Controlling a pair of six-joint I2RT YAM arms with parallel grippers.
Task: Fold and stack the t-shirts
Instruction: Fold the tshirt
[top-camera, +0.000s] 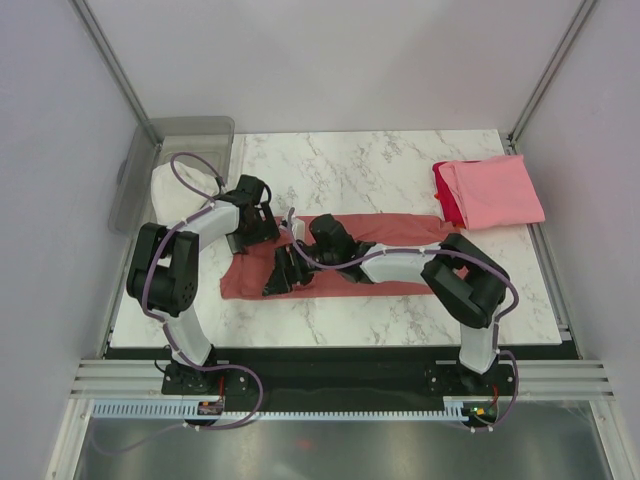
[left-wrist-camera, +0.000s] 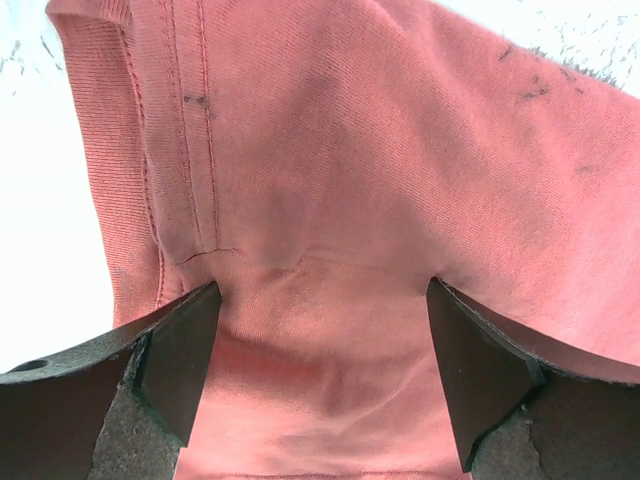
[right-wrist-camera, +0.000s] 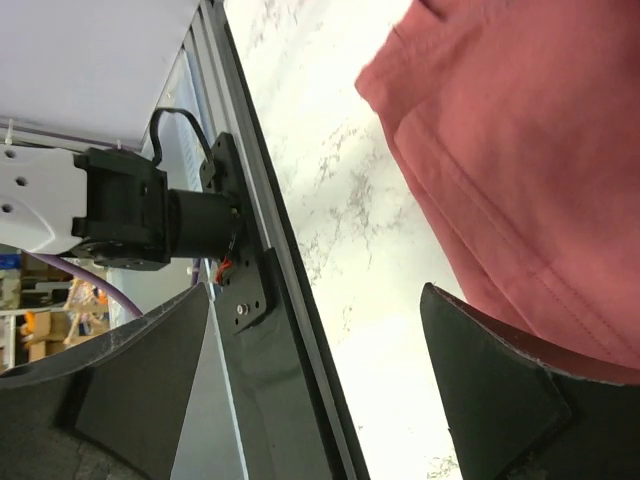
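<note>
Left wrist view, left hand (left-wrist-camera: 322, 292) spread wide over salmon-red t-shirt (left-wrist-camera: 350, 150), right hand (right-wrist-camera: 315, 292) released

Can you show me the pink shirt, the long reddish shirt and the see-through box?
light pink t-shirt (top-camera: 497, 192), top external view, middle of the folded cloth
salmon-red t-shirt (top-camera: 400, 228), top external view, bare cloth on its right half
clear bin (top-camera: 190, 128), top external view, its far wall

No readable text, label or number
</note>
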